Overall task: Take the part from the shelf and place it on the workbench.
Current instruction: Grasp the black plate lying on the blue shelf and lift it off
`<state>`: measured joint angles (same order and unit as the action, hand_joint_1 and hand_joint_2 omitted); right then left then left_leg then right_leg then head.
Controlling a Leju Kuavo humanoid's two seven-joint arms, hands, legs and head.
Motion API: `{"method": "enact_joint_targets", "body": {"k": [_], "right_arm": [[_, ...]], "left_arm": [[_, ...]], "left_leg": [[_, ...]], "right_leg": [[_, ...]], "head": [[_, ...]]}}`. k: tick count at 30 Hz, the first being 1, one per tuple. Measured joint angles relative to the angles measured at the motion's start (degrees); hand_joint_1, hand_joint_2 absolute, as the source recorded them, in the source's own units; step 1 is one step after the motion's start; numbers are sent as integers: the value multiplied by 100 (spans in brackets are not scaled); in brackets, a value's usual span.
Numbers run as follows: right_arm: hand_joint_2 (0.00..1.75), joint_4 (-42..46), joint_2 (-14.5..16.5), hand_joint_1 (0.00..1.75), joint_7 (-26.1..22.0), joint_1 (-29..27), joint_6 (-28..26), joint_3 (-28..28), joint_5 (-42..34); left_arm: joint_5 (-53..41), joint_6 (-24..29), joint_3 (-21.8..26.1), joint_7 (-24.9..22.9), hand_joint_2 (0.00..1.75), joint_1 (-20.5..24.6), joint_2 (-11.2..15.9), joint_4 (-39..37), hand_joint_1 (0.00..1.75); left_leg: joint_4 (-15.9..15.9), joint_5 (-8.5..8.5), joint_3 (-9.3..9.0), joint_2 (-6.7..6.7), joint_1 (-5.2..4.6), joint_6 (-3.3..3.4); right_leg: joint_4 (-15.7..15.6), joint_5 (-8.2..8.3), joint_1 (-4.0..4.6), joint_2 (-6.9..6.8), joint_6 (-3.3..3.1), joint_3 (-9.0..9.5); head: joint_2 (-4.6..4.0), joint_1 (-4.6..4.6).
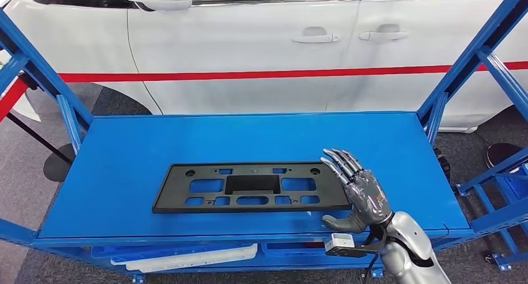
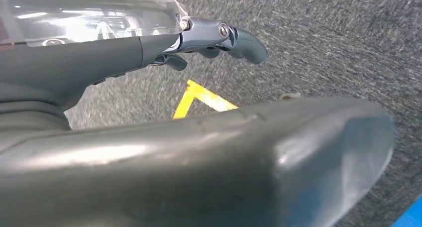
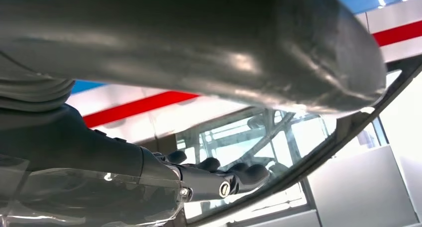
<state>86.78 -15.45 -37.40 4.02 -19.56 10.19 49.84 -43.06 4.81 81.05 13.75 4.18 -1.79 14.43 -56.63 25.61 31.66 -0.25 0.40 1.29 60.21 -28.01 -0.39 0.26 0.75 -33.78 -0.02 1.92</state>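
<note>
A flat black plastic part with several cut-outs lies on the blue shelf top, near its front edge. My right hand hovers at the part's right end, fingers straight and spread, holding nothing. In the right wrist view the same right hand reaches out with dark fingertips extended and nothing between them. My left hand hangs over grey carpet in the left wrist view, its fingers loosely extended with nothing in them.
A white car with a red barrier belt in front of it stands right behind the shelf. Blue frame posts rise at both ends of the shelf. A white part lies on the lower shelf. A yellow floor mark shows on the carpet.
</note>
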Motion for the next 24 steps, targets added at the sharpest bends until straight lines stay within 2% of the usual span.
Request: {"method": "enact_joint_targets", "body": {"k": [1, 3, 4, 5, 6, 7, 9, 10, 11, 14, 16, 18, 19, 20, 21, 23, 24], "right_arm": [[0, 44, -8, 0, -13, -22, 13, -13, -8], [0, 119, -11, 0, -48, -100, 26, -17, -14], [0, 154, -11, 0, -73, -153, 16, -10, 9], [0, 192, -11, 0, -101, -203, -7, 2, 47], [0, 236, -11, 0, -128, -241, -35, 26, 101], [0, 284, -11, 0, -146, -265, -66, 63, 158], [0, 366, -11, 0, -127, -285, -108, 192, 239], [0, 393, -11, 0, -101, -292, -116, 275, 257], [0, 410, -11, 0, -72, -296, -116, 369, 264], [0, 439, -11, 0, -35, -289, -67, 675, 265], [0, 449, -11, 0, -16, -274, -39, 872, 275], [0, 451, -11, 0, 3, -267, -36, 1037, 284], [0, 450, -11, 0, 9, -267, -36, 1100, 286], [0, 450, -11, 0, 13, -267, -37, 1154, 287], [0, 450, -11, 0, 15, -267, -39, 1197, 287], [0, 467, -11, 0, 23, -266, -44, 1257, 288], [0, 479, -11, 0, 26, -264, -45, 1280, 287]], "left_arm": [[0, 0, -7, -2, 0, 6, -1, 0, 0], [0, 0, -17, -2, 0, 14, -1, 0, 0], [0, 1, -20, -2, 0, 12, -1, 0, 0], [1, 1, -20, -2, 0, 10, -2, 0, 0], [1, 2, -20, -2, 0, 9, -4, -1, 0], [2, 4, -21, -1, 0, 10, -9, -1, 0], [2, 9, -22, 5, 0, 16, -15, -2, 0], [3, 12, -22, 9, 0, 18, -16, -2, 0], [3, 15, -22, 12, 0, 18, -16, -2, 0], [4, 22, -22, 18, 0, 21, -21, -2, 0], [4, 26, -22, 24, 0, 23, -24, -2, 0], [4, 30, -22, 31, 0, 17, -27, -2, 0], [4, 32, -22, 32, 0, 10, -30, -2, 0], [4, 33, -22, 33, 0, 4, -32, -2, 0], [3, 33, -22, 33, 0, 0, -34, -2, 0], [2, 33, -22, 33, 0, -1, -32, -2, 0], [1, 33, -22, 33, 0, 3, -27, -2, 0]], "left_leg": [[21, -13, -12, 4, 9, 23], [19, -9, -12, 7, 7, 45], [14, -4, -13, 6, 8, 44], [6, 4, -15, 3, 11, 38], [-6, 16, -21, 0, 17, 25], [-25, 35, -28, -2, 24, 3], [-84, 89, -24, -6, 17, -65], [-108, 109, -17, -7, 8, -103], [-117, 121, -9, -8, 2, -142], [-153, 172, -4, -6, 29, -247], [-548, 424, 159, -3, 39, -301], [-1314, 795, 515, -2, 39, -329], [-1625, 897, 669, -2, 39, -332], [-1774, 900, 749, -2, 38, -325], [-1690, 791, 718, -2, 36, -306], [-950, 384, 376, -2, 19, -229], [-560, 235, 195, 2, 0, -186]], "right_leg": [[272, -161, -8, -1, 25, -123], [1019, -502, -23, -2, 64, -491], [1271, -561, -38, -4, 81, -622], [1340, -518, -55, -7, 96, -669], [1173, -366, -74, -12, 108, -598], [824, -156, -94, -18, 117, -433], [131, 113, -110, -17, 99, -102], [-53, 155, -105, -10, 70, -19], [-109, 141, -89, 0, 28, -1], [-136, 159, -74, 4, -102, 2], [-160, 165, -86, -11, -172, 18], [-159, 158, -67, -23, -207, 19], [-158, 156, -54, -25, -213, 20], [-157, 153, -40, -25, -218, 24], [-157, 151, -28, -24, -221, 32], [-159, 144, -6, -22, -223, 61], [-156, 139, 10, -22, -214, 71]], "head": [[0, 0], [0, 0], [0, 0], [0, 0], [0, 0], [0, 0], [0, 0], [0, 1], [0, 1], [0, 1], [0, 1], [0, 0], [0, 0], [0, 0], [0, 0], [0, 0], [0, 0]]}}
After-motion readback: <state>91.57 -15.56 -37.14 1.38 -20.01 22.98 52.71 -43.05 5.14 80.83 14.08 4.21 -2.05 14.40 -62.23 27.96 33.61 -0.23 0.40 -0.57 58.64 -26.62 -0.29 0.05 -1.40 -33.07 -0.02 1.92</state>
